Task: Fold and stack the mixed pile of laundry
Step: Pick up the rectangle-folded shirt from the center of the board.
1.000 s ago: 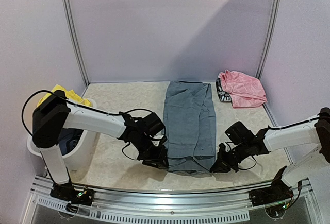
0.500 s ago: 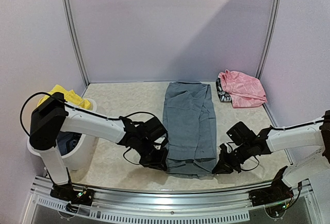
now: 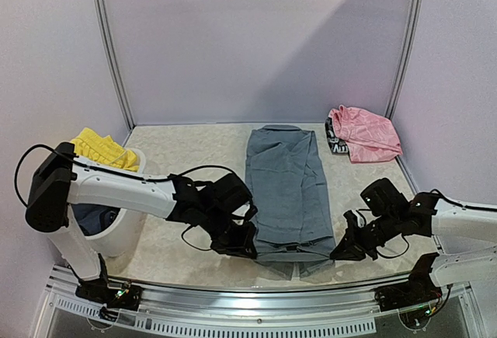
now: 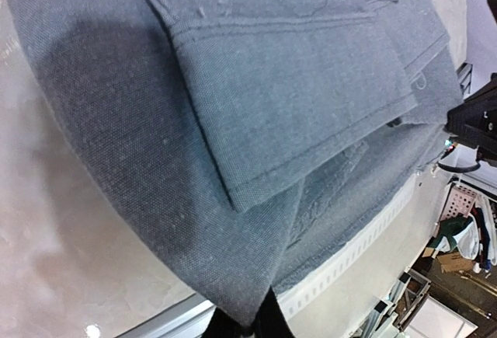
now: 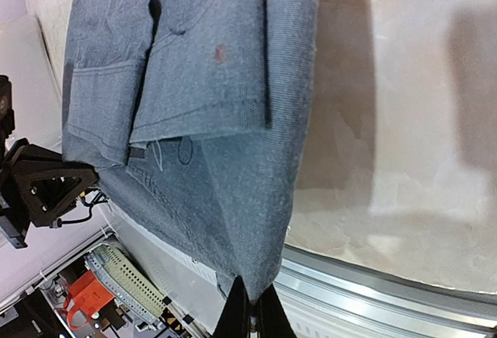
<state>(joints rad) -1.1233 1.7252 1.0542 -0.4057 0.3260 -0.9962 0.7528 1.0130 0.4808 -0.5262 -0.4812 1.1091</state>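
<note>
I see the grey shirt (image 3: 286,186) folded into a long strip, lying lengthwise mid-worktop (image 3: 186,148), both near corners pinched. The shiny pink piece (image 3: 365,140) sits crumpled far right. The yellow shorts (image 3: 101,148) are bunched at the left edge.

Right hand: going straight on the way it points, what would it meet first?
The grey shirt: the right hand is shut on its near corner, and more folded cloth lies directly ahead. Depth beyond that is unclear.
</note>
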